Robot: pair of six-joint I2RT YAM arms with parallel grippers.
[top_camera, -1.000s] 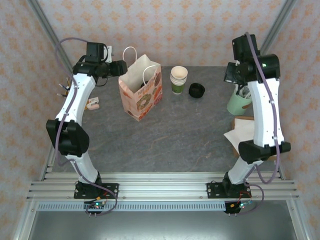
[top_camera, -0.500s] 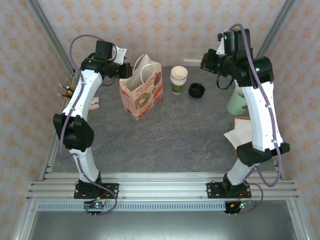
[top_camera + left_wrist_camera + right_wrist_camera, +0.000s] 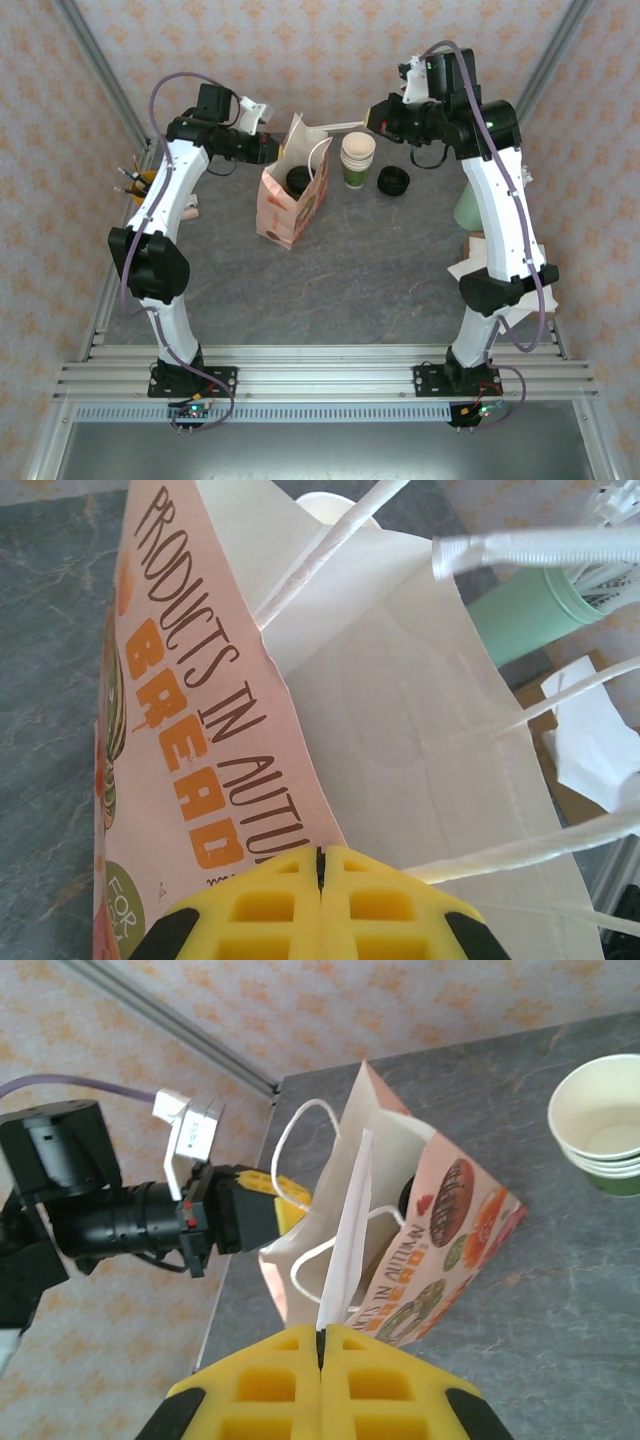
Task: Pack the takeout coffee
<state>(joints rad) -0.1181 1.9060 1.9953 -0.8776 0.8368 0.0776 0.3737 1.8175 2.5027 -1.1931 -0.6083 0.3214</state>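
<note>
- Coffee cup (image 3: 298, 180): from the camera above we see its round black lid down inside the open paper bag (image 3: 283, 205). The walls of the bag hide the rest of the coffee cup.
- From the right wrist we catch the same dark shape through the mouth of the bag, between its two white string handles.
- We find the bag standing on the grey table (image 3: 350, 270), toward the back and left of the middle. Its printed side, with doughnut pictures and orange lettering, faces the right arm.
- We see the left gripper (image 3: 272, 150) at the left rim of the bag. In its own wrist view the yellow fingers (image 3: 270, 900) are pressed together with the bag's top edge pinched between them.
- We see the right gripper (image 3: 372, 118) at the opposite side. Its jaws are together too, clamped on a white wrapped straw that runs away from the fingers (image 3: 380, 1380).
- The mouth of the bag is open.
- Just right of the bag we see a stack of lidless green cups (image 3: 357, 158), and beside that a loose black lid (image 3: 393, 181).
- A pale mint cup (image 3: 468, 210) stands near the right edge, partly behind the right arm, with white napkins (image 3: 470, 272) nearer to us.
</note>
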